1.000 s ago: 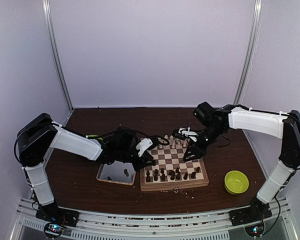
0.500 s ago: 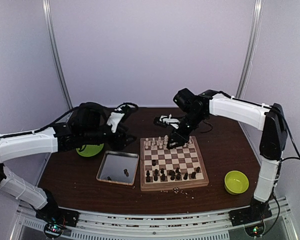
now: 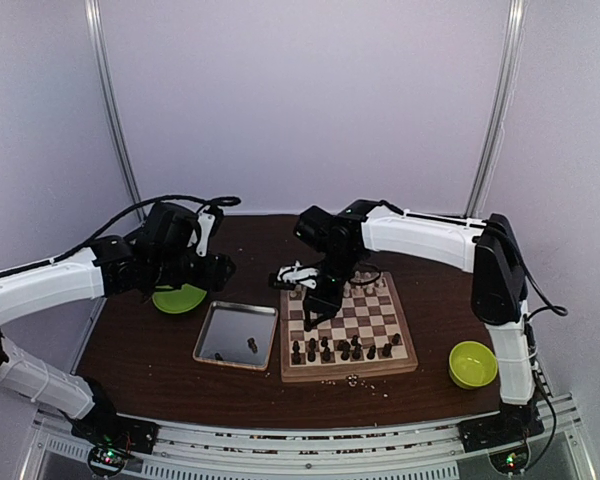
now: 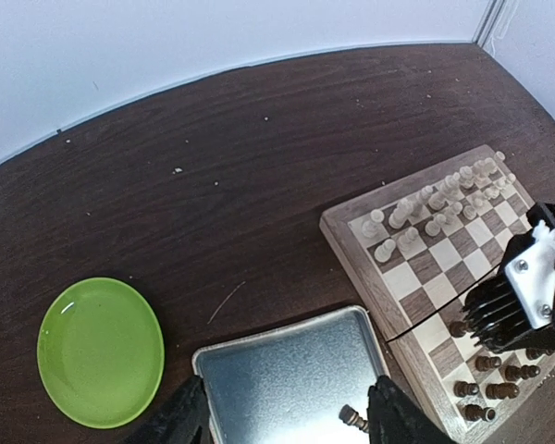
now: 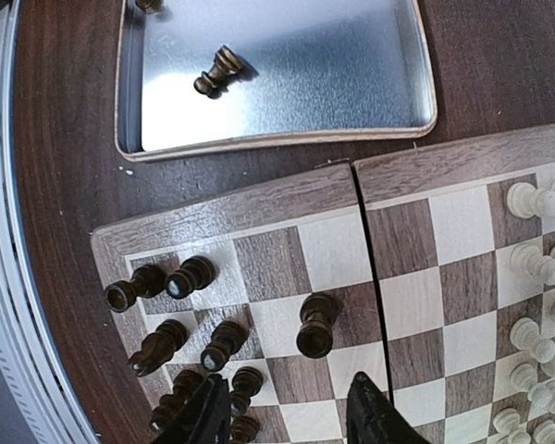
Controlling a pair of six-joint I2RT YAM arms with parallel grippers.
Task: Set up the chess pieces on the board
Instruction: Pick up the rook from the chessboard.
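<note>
Mostly set: the chess pieces (image 3: 342,349) fill near rows of the board (image 5: 222,208); two sit in the tray (image 5: 305,74) (left gripper (image 4: 287,421) and right gripper (image 5: 287,412) both part open, empty).

Left arm (image 3: 50,285) stretched low and far out to its own side, wrist lifted, left gripper (image 4: 287,421) angled down, jaws part open, nothing between. Right arm (image 3: 420,235) swung across toward centre, right gripper (image 5: 282,414) pointing down, jaws parted, empty.
</note>
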